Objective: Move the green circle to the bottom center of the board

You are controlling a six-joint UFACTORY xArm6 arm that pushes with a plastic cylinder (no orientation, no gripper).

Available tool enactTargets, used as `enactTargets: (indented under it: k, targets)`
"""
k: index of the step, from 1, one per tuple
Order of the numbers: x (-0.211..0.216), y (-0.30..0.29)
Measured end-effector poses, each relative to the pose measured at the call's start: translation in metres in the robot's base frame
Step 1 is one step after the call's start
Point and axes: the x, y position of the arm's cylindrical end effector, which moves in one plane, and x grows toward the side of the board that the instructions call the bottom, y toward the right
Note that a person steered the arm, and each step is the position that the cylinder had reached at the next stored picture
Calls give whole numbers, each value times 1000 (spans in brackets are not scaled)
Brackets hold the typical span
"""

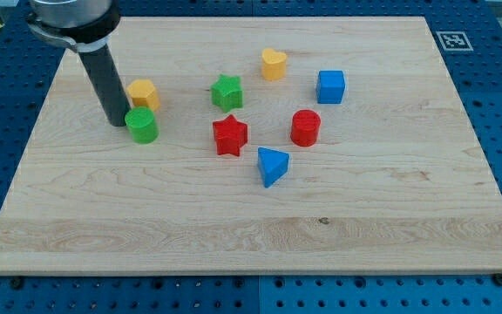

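The green circle [142,125], a short green cylinder, stands on the wooden board [251,235] in its upper left part. My tip [117,121] is on the board just left of the green circle, touching or almost touching its left side. The dark rod rises from it toward the view's top left. A yellow hexagon block [143,92] sits just above the green circle, right of the rod.
A green star [227,92], a yellow heart [274,64] and a blue cube [330,86] lie across the upper middle. A red star [230,135], a red cylinder [305,127] and a blue triangle [272,166] lie near the centre.
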Motion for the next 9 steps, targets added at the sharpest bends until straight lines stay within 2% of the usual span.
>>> enactTargets:
  k: [2, 4, 5, 9]
  targets:
    - [-5, 11]
    - [-7, 50]
    - [6, 57]
    - [103, 63]
